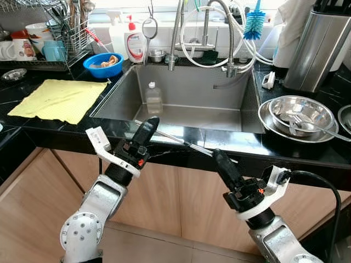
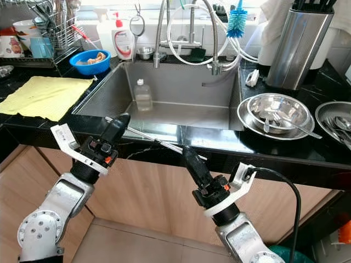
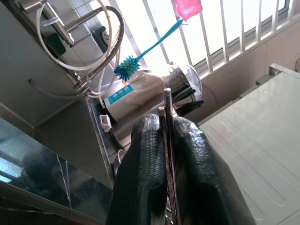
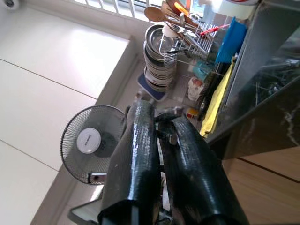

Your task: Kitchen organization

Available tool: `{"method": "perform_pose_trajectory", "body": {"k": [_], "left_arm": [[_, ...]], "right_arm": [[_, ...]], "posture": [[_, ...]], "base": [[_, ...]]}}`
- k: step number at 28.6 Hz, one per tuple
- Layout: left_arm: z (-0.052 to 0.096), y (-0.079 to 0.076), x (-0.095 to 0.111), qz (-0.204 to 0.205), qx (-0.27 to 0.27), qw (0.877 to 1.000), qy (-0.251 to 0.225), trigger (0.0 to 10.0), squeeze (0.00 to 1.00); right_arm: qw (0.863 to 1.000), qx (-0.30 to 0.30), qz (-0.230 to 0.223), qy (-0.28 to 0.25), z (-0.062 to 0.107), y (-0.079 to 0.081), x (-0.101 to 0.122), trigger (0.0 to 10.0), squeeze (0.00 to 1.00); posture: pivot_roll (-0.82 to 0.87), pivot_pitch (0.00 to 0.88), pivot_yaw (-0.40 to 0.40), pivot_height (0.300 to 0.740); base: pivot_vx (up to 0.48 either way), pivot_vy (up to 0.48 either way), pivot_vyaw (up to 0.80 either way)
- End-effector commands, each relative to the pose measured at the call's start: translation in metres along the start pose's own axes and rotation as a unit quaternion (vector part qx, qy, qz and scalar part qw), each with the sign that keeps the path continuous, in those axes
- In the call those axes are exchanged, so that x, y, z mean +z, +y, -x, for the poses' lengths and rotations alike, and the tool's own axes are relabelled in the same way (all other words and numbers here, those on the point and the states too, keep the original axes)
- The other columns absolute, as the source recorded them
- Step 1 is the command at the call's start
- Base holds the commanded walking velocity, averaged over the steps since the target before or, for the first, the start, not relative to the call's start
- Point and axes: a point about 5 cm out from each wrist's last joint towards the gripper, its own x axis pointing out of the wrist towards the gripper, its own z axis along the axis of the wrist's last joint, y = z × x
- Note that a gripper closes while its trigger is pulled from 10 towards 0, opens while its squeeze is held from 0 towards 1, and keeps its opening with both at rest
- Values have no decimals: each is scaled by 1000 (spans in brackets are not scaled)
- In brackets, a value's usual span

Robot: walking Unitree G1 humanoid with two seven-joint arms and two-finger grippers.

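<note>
Black stone table (image 1: 296,150) with a steel sink (image 1: 181,112) let into its middle; the robot stands at the front edge, both arms raised before the wooden cabinet fronts.

Key relation: a pair of thin metal rods (image 1: 181,141), apparently long utensils whose kind cannot be told, spans the two grippers along the front rim of the sink. Its long axis runs nearly parallel to the table's front edge, dipping slightly toward the robot's right. The left gripper (image 1: 147,131) holds one end and the right gripper (image 1: 220,160) the other, so neither arm is nearer; each pair of fingers is narrowed onto the rods. Judged from this, the coming move turns on one end being let go so that the other arm can carry the rods alone, probably to the drying rack (image 1: 68,30) at the far left corner or to the steel bowls (image 1: 299,118) near the right edge.

Smaller items: yellow cloth (image 1: 57,98) on the left part of the table, blue bowl (image 1: 103,66) at the sink's far left corner, clear bottle (image 1: 154,98) standing inside the sink.

Differences between views: the left wrist view shows the rods pinched flat between the two black fingers (image 3: 145,173), which the head views leave uncertain. In the right wrist view what sits between the fingers (image 4: 136,154) is dark and hard to read.
</note>
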Motion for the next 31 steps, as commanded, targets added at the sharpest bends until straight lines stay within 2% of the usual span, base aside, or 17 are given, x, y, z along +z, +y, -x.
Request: {"method": "perform_pose_trajectory", "body": {"k": [1,7,14,15,16,21,22,28,29,30,31], "left_arm": [[4,0,5,-24,13,1000,1,0,0],[4,-1,6,-25,12,1000,-1,0,0],[1,0,15,2,12,999,-42,0,0],[2,0,16,2,12,999,-44,0,0],[2,1,18,4,14,999,-51,0,0],[2,1,23,11,19,997,-75,0,0],[1,2,29,22,22,995,-98,0,0],[1,5,34,26,29,993,-113,0,0],[0,8,40,25,46,989,-139,1333,0],[0,11,44,17,59,986,-154,10000,0],[0,12,46,15,62,985,-158,10000,0]], "right_arm": [[1000,19,18,0,-6,8,3,10000,1000],[1000,15,16,0,-5,6,3,10000,1000],[1000,16,20,9,-6,6,1,10000,1000],[1000,15,20,9,-6,5,1,10000,976],[1000,13,20,7,-6,5,1,10000,0],[1000,13,22,8,-5,5,1,10000,0],[999,8,29,22,-5,4,-1,10000,0],[997,19,38,61,-5,7,-11,10000,0],[997,17,38,61,-5,6,-11,10000,0],[997,-5,43,70,-4,1,-11,10000,0],[996,-12,48,75,-4,-1,-12,10000,0]], "posture": [[-46,0,71,740],[-48,0,70,740],[-51,0,70,740],[-51,0,70,740],[-51,0,70,740],[-51,0,70,740],[-54,0,69,740],[-60,0,69,740],[-60,0,67,740],[-62,0,65,740],[-62,0,65,740]], "base": [[0,0,0],[0,0,0],[0,0,0],[0,0,0],[0,0,0],[0,0,0],[0,0,0],[0,0,0],[0,0,0],[0,0,0],[0,0,0]]}}
